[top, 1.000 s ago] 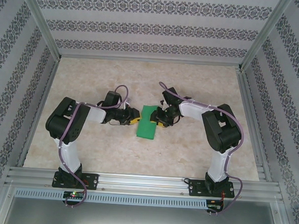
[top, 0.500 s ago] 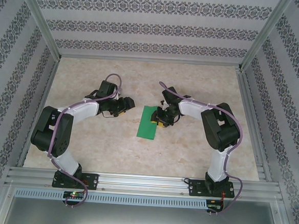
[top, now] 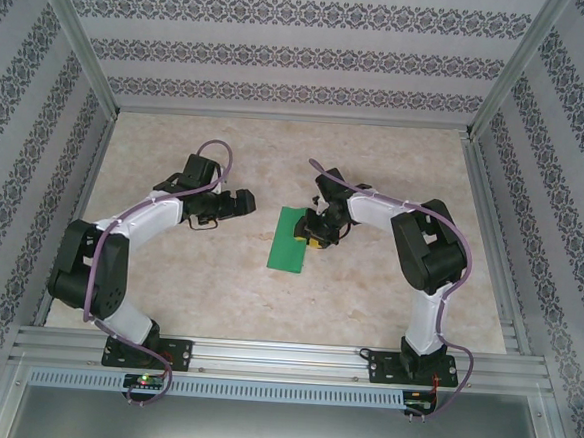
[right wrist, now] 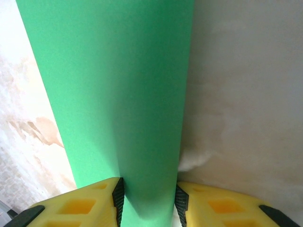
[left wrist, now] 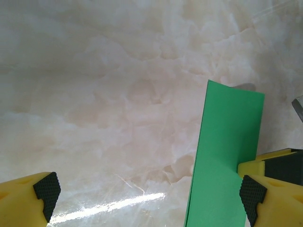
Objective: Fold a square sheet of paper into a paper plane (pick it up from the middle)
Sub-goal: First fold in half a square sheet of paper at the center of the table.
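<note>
The worktop (top: 168,271) is a pale, glossy slab, marbled cream with faint tan veins, and metal rails (top: 263,349) run along its edges. A folded sheet of green paper (top: 290,241) sits near its middle as a narrow strip. Whether it lies fully flat is unclear.

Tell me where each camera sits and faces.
Top external: above and behind the bases, looking down on the table; both arms show.
Left wrist: behind the open left pincer, facing table and green sheet.
Right wrist: behind the right pincer, facing along the green sheet between its fingers.
Shared: all see the green sheet.
</note>
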